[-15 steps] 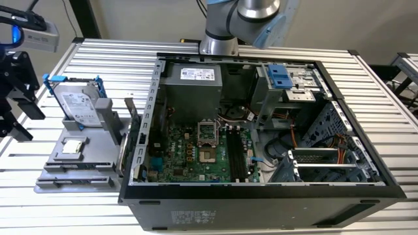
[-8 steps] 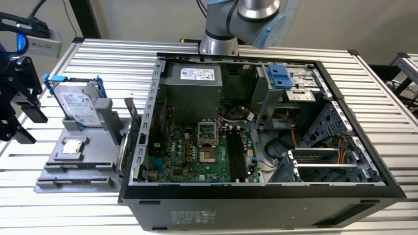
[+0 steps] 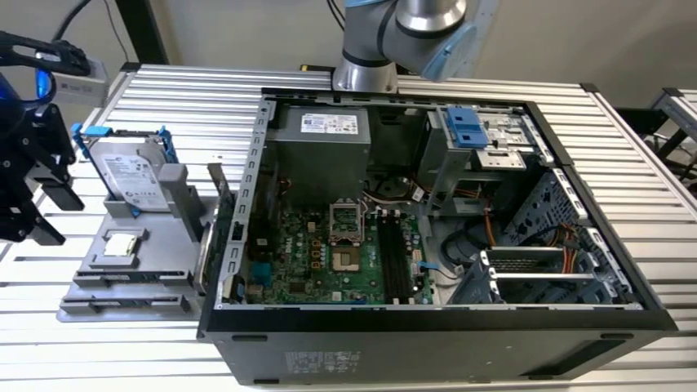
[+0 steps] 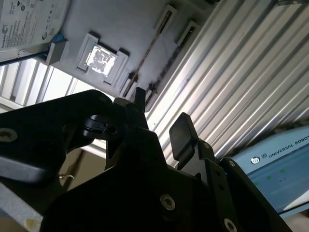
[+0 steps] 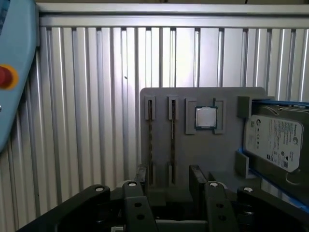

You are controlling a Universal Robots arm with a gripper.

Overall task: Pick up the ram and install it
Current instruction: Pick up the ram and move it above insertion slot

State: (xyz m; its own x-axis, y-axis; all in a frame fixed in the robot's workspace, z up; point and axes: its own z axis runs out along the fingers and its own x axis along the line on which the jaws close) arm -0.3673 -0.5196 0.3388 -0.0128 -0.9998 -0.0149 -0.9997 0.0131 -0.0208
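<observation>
the gripper (image 5: 169, 178) is released: in both wrist views its two black fingers (image 5: 197, 176) stand apart with open space between them, and nothing is held.

the ram (image 5: 172, 140) is not in the machine yet. it stands on its long edge in a narrow slot of the grey holder (image 5: 217, 154), so it is seen edge-on as a thin dark strip. the slot lies beside the cpu chip (image 5: 205, 118), on the side away from the hard drive (image 5: 273, 135). the next slot over, towards the holder's outer edge, shows a similar strip; whether that is a second stick i cannot tell.

the holder sits on the table (image 3: 642, 163) near its edge on the exterior view's left, just beside the open computer case (image 3: 436, 327). in the exterior view the gripper hangs over that same edge of the table, at the holder and apart from the case.

the relation that matters: in the first wrist view the ram's long axis runs straight away from the fingers, and the gap between the fingers lies across that axis. i judge the fingers to be lined up to close on the board's two flat faces, not along its length. the fingers are near the ram's closer end but apart from it.

inside the case, the long black slots (image 3: 394, 261) on the motherboard (image 3: 316, 253) look unfilled, so the install is not done.
</observation>
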